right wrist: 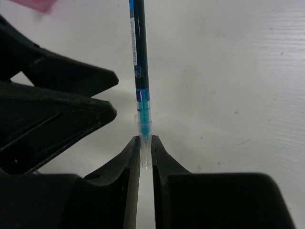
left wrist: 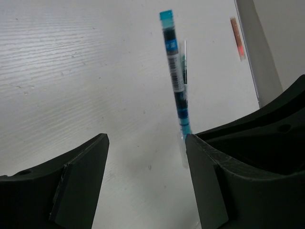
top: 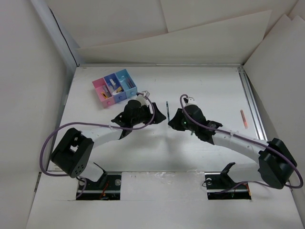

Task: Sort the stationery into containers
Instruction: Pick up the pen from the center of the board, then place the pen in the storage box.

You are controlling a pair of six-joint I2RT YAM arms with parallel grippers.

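The right hand [right wrist: 146, 151] is clenched on the clear tip of the blue pen [right wrist: 139, 57], which is held up above the white surface [top: 205, 86]. The left hand [left wrist: 147, 140] is released, spread wide, one finger crowding just beside that pen. An orange-pink pen [top: 244, 119] lies well apart by the right rail [top: 252, 102]; the joined bins [top: 125, 75] sit far left

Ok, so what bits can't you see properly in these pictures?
- Top view: what lies inside the bins is too small to name.
- Right wrist view: the near end of the blue pen is hidden in the right gripper.
- Left wrist view: the orange pen is blurred.
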